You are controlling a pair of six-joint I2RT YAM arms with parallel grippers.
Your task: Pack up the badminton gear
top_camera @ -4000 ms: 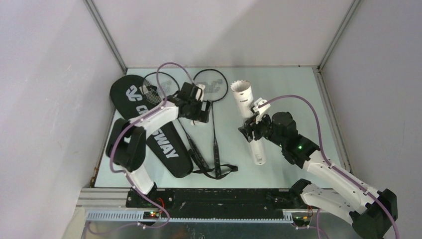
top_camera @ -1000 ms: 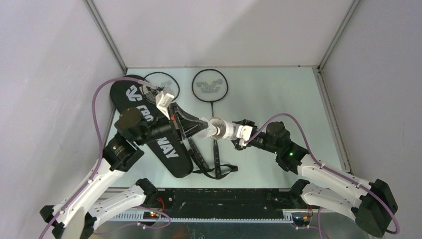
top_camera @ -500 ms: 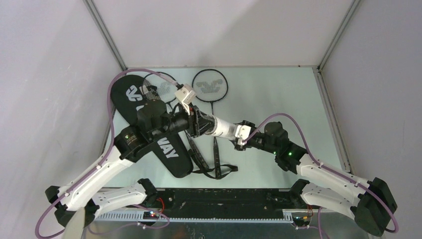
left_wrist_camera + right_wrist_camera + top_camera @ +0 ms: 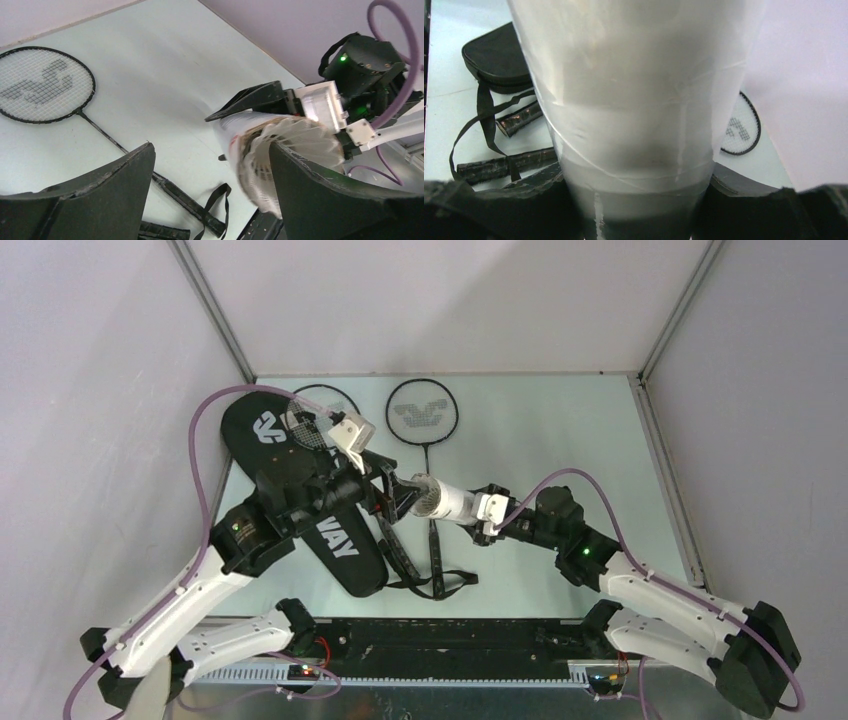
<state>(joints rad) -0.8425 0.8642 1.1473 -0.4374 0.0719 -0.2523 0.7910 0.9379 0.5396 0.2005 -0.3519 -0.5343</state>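
Our right gripper (image 4: pixel 488 512) clamps the tube (image 4: pixel 450 502); a shuttlecock (image 4: pixel 295 150) sits in its mouth, just ahead of our released left gripper (image 4: pixel 400 495). The rackets (image 4: pixel 423 413) and bag (image 4: pixel 335 540) lie below on the tabletop (image 4: pixel 560 430), not yet packed.

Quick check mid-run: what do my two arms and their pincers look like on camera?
The left arm and right arm have white shells, black joints and a looping purple cable each. A green light glows on the right arm. The left pincer and right pincer have black wedge-shaped fingers and a white block at the wrist.
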